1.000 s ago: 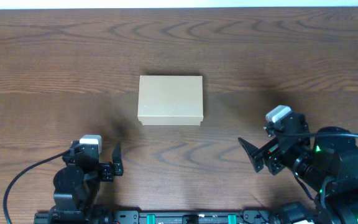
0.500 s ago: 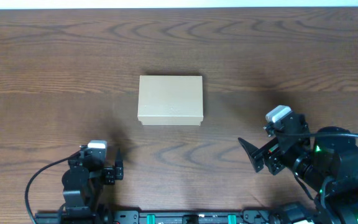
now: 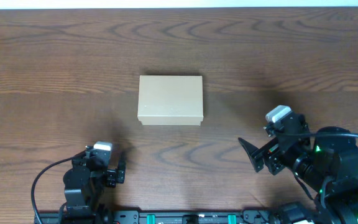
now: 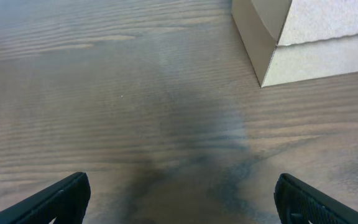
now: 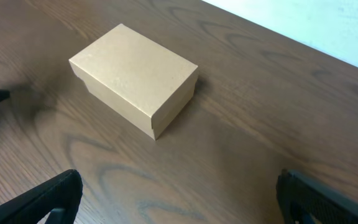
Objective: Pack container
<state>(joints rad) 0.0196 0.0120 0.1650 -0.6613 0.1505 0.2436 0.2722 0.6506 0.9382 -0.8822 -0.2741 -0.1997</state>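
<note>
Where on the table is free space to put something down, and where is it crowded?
Bare wood lies left and right of the container, out to the table edges, and behind it to the far edge. The patch in front, between the left gripper and the right gripper, is free too. Only the near corners, behind both grippers, are crowded.

Table (image 3: 55, 62): dark brown wood with wavy grain, fills nearly the whole overhead view.
Pale strip (image 3: 179, 3): thin, beyond the table's far edge, at 12 o'clock.
</note>
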